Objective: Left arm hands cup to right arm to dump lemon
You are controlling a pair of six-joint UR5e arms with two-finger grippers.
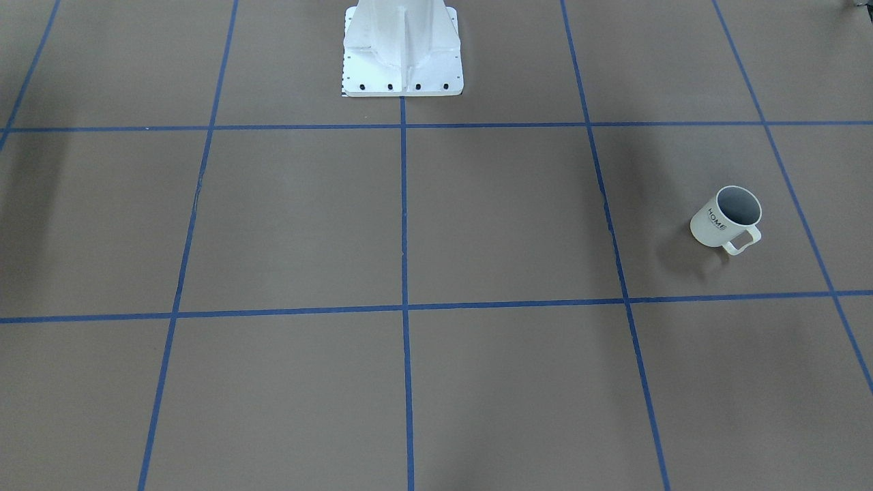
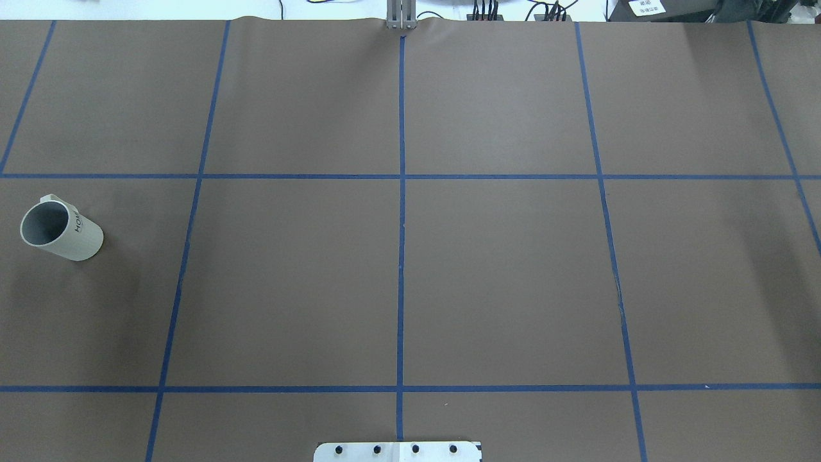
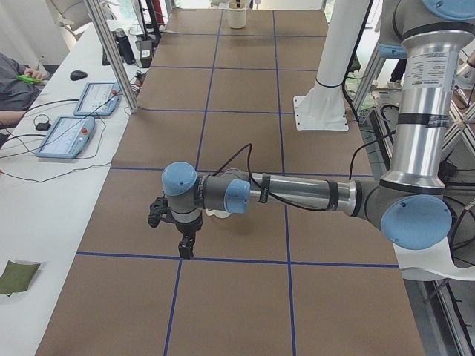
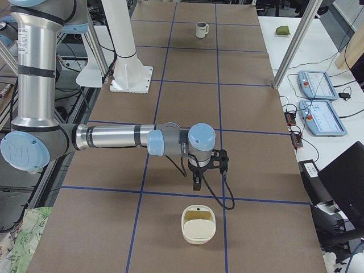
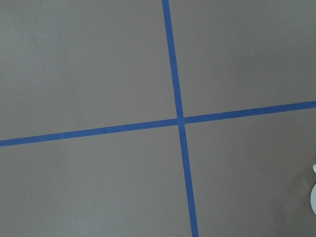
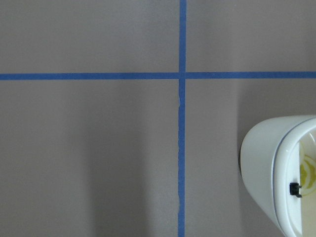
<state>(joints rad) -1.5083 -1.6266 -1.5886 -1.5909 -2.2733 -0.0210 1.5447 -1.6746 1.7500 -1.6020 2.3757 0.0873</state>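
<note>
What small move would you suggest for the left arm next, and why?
Probably shift the left gripper sideways toward the cup: the cup stands upright and ungrasped on the table, and the left wrist view catches only a white sliver at its right edge.

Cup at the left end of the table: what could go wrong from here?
No lemon shows in the grey inside of the cup, so the dump may yield nothing. Its handle points away from the robot, so a rim grasp might slip. The left gripper hangs near it and could tip it.
</note>
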